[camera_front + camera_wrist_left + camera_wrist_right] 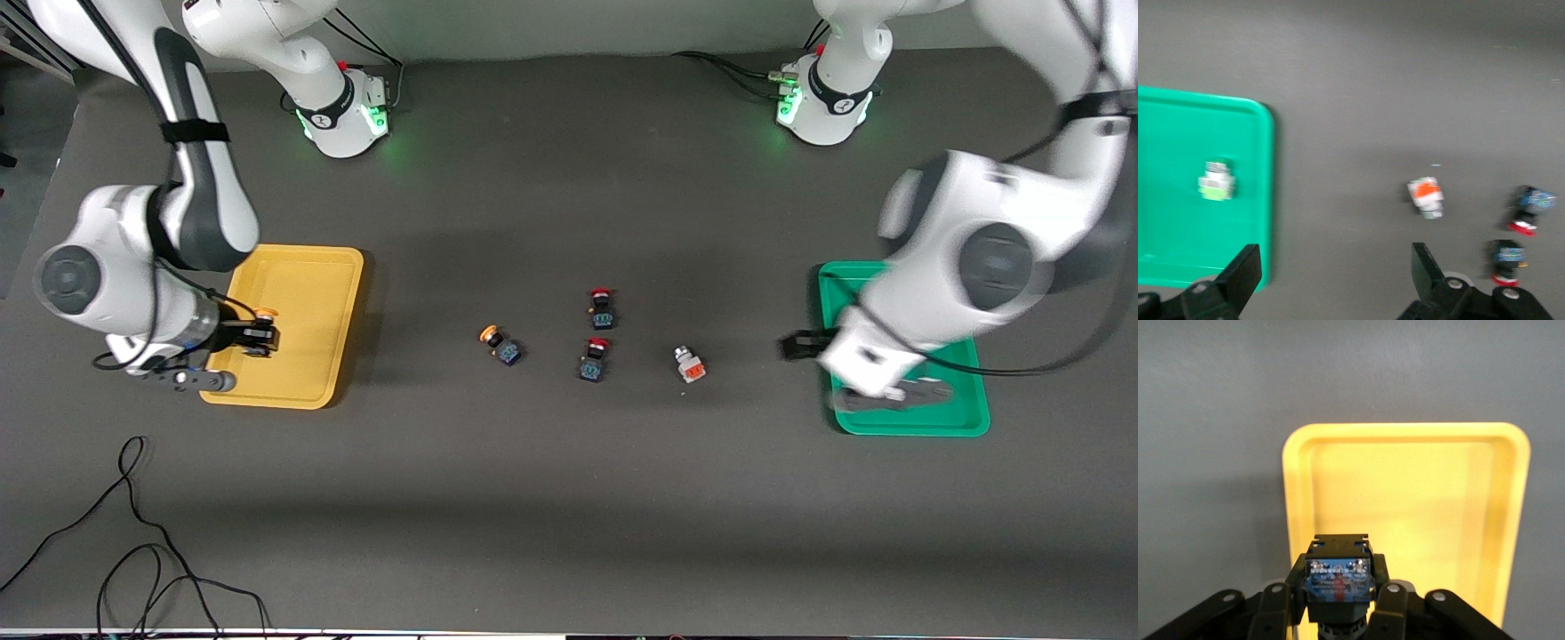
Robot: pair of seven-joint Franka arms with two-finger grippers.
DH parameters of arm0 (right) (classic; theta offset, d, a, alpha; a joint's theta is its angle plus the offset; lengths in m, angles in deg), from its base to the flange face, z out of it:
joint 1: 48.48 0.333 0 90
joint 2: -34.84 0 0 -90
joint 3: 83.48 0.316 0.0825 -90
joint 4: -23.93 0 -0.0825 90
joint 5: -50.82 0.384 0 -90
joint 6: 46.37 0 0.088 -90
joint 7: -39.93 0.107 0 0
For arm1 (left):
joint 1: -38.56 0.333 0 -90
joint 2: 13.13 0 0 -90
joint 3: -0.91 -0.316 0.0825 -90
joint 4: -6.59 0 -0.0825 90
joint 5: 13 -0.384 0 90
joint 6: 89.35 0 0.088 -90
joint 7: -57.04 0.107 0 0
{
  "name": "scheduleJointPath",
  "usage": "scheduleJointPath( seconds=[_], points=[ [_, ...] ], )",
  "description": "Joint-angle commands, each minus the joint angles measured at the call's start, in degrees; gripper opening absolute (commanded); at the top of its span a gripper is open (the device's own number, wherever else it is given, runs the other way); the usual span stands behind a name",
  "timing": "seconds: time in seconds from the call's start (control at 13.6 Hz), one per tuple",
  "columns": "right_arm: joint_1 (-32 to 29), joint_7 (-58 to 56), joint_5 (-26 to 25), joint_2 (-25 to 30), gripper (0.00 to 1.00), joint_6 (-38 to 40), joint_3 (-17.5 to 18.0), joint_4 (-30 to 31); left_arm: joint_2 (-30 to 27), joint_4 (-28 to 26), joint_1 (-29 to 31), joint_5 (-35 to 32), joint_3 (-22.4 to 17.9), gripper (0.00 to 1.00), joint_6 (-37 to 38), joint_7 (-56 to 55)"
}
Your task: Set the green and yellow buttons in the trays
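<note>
My right gripper (pixel 256 339) is shut on a black-bodied button (pixel 1338 577) with a yellow-orange cap (pixel 264 312). It holds the button over the yellow tray (pixel 302 293), near the edge at the right arm's end. My left gripper (pixel 1336 267) is open and holds nothing. It hangs over the green tray's (pixel 1171 133) edge that faces the table's middle. A whitish button with a green part (pixel 1217 181) lies in that tray. A whitish button with an orange-red part (pixel 690 364) and a yellow-capped black button (pixel 501 345) lie on the table between the trays.
Two black buttons with red caps (pixel 602 307) (pixel 595 358) sit mid-table between the yellow-capped and the orange-red one. Loose black cables (pixel 133 533) lie at the near corner by the right arm's end. The arm bases (pixel 342 116) (pixel 822 102) stand along the table's edge farthest from the front camera.
</note>
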Motion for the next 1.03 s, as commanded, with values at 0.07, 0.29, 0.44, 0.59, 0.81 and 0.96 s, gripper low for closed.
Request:
scheduleJointPath(
  seconds=[0.07,0.29,0.44,0.59,0.81,0.96],
  points=[
    [0.77,-2.86,-0.32,-0.17,0.00,-11.67,-0.10,9.33,2.84,0.14,-7.23,-1.18,-0.87,1.00,-3.13,-11.49],
    [1.21,-2.86,-0.15,-2.63,0.00,-17.45,-0.01,12.75,6.97,-4.58,-7.77,-2.94,-0.96,1.00,-11.71,-18.09],
    [1.21,-2.86,-0.15,-4.74,0.00,-22.47,-0.01,15.12,9.52,-9.42,-7.86,-6.08,-1.05,1.00,-18.58,-21.17],
    [1.21,-2.77,-0.06,-6.94,0.00,-26.08,0.17,16.10,11.72,-12.42,-7.95,-8.38,-1.14,1.00,-22.99,-23.02],
    [1.21,-4.96,-0.06,-7.04,0.08,-25.66,0.52,15.84,15.85,-12.69,-8.12,-12.16,-1.23,1.00,-27.03,-27.84],
    [1.21,-5.41,0.20,-6.25,1.00,-25.31,0.52,15.84,17.61,-12.60,-8.47,-14.01,-1.23,1.00,-28.97,-31.36]
  ],
)
